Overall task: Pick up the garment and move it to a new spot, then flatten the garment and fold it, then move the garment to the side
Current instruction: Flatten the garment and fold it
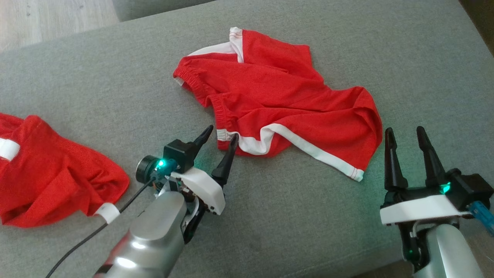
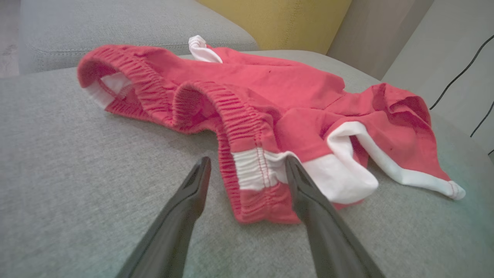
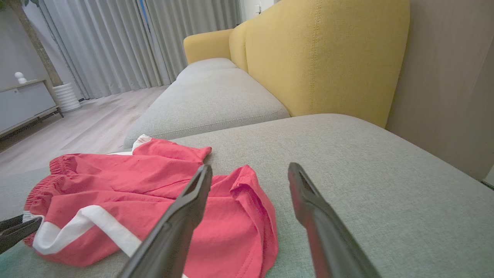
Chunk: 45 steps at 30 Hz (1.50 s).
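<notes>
The garment (image 1: 278, 96), red shorts with white trim and an elastic waistband, lies crumpled on the grey sofa cushion (image 1: 308, 216). My left gripper (image 1: 222, 133) is open at the garment's near-left corner. In the left wrist view the left gripper (image 2: 247, 160) straddles the waistband end with its white stripe, with the garment (image 2: 270, 88) spread out beyond it. My right gripper (image 1: 404, 130) is open just off the garment's right edge, holding nothing. The right wrist view shows the right gripper (image 3: 250, 166) beside the garment's (image 3: 154, 185) bunched leg.
A second red garment (image 1: 50, 173) lies bunched at the cushion's left edge. A black cable (image 1: 88, 239) trails from my left wrist. The yellow backrest (image 3: 328, 58) rises beyond the cushion, and wooden floor (image 1: 46, 19) lies at the far left. Bare cushion surrounds the shorts.
</notes>
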Tool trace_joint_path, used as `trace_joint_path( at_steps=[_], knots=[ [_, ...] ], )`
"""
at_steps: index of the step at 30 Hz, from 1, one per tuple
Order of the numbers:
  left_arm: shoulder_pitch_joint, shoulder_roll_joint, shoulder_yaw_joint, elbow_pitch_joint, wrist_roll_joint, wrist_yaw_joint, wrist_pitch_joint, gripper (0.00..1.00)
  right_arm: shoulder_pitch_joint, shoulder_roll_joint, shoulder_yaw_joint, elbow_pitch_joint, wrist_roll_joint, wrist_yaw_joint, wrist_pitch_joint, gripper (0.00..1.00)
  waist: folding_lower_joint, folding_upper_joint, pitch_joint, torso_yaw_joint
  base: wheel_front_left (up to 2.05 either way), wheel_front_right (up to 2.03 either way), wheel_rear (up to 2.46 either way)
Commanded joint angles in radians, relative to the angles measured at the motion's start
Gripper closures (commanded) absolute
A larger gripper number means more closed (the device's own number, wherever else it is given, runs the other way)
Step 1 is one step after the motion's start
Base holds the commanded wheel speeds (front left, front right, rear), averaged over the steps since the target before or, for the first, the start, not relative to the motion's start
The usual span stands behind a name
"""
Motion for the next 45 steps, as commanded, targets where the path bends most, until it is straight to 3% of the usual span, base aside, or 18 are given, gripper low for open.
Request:
trace_joint_path(
  at_steps=[1,2,3,4,8,16,29,45],
  knots=[
    [-0.042,0.015,0.014,-0.018,-0.009,0.002,-0.013,0.0,-0.023,-0.004,0.019,-0.031,0.01,-0.001,-0.011,0.0,-0.0001,0.0,-0.001,0.0,0.0,0.0,0.0],
    [-0.044,0.016,0.008,-0.017,-0.015,0.002,-0.014,0.07,-0.022,-0.004,0.018,-0.03,0.01,-0.001,-0.011,0.0,-0.0001,0.0,-0.002,0.001,0.0,0.0,0.0],
    [-0.046,0.018,0.003,-0.017,-0.021,0.002,-0.016,0.61,-0.022,-0.004,0.017,-0.029,0.01,-0.001,-0.011,0.0,-0.0001,0.0,-0.002,0.002,0.0,0.0,0.0],
    [-0.048,0.02,-0.004,-0.019,-0.025,0.002,-0.017,1.0,-0.021,-0.004,0.016,-0.027,0.01,-0.001,-0.011,0.0,-0.0001,0.0,-0.003,0.003,0.0,0.0,0.0],
    [-0.053,0.031,-0.011,-0.035,-0.035,0.002,-0.02,1.0,-0.016,-0.004,0.02,-0.013,-0.001,-0.001,-0.011,0.0,-0.0001,0.0,-0.012,0.011,0.0,0.0,0.0],
    [0.012,0.06,0.085,-0.152,0.018,0.021,-0.021,1.0,0.032,-0.004,0.064,0.067,-0.081,-0.001,-0.011,0.0,-0.0001,0.0,-0.05,0.024,0.0,0.0,0.0],
    [0.099,0.042,0.139,-0.194,0.093,0.025,-0.021,1.0,0.024,-0.018,0.099,0.249,-0.173,-0.001,-0.011,0.0,-0.0001,0.0,-0.069,0.046,0.0,0.0,0.0],
    [0.09,0.02,0.15,-0.183,0.126,0.01,-0.021,1.0,-0.048,-0.006,0.129,0.395,-0.027,-0.001,-0.002,0.0,-0.0001,0.0,-0.055,0.078,0.0,0.0,0.0]
  ],
)
